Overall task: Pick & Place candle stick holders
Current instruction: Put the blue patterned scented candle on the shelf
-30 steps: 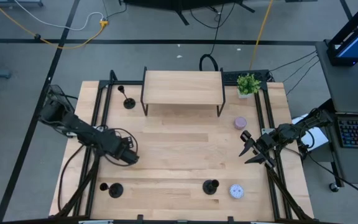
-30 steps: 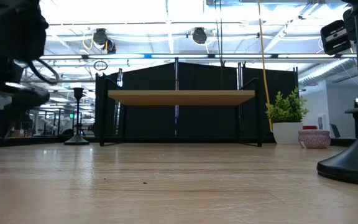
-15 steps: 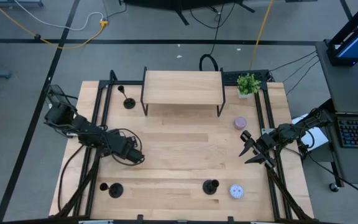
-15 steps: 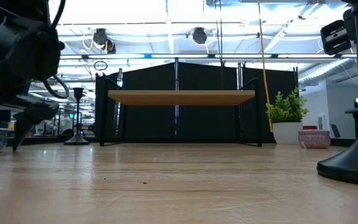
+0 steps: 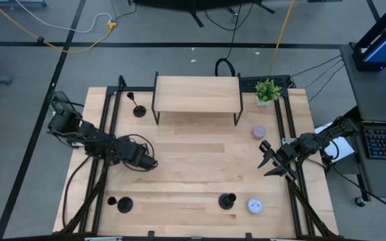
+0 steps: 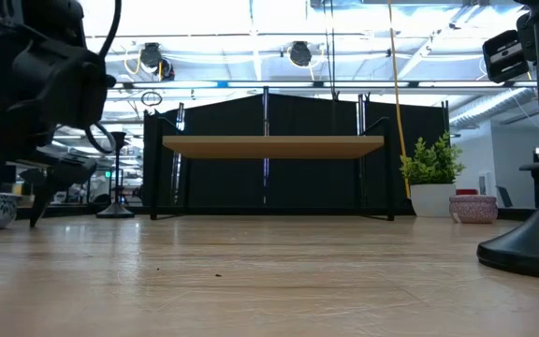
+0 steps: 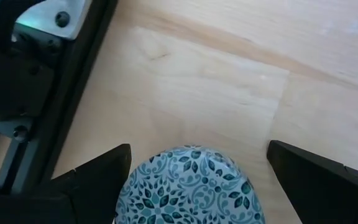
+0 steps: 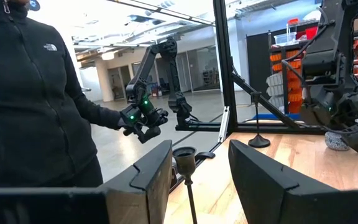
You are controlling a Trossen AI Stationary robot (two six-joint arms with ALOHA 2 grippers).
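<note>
Fingers of my left gripper (image 7: 191, 180) are standing wide over a patterned tin (image 7: 188, 186), cut off by frame edge; right gripper (image 5: 271, 161) is waiting half-open, empty.

Table: light wooden top (image 5: 193, 167) with a black frame rail along each side.
Shelf: small wooden riser (image 5: 196, 94) on black legs, at the table's far edge, centre.
Plant: green potted plant (image 5: 267, 90), just beside the riser.
Lilac tin: (image 5: 259, 132), near the plant.
Patterned tin: blue-and-white floral lid (image 7: 188, 186).
Person: dark jacket (image 8: 36, 99), at the table's near side.
</note>
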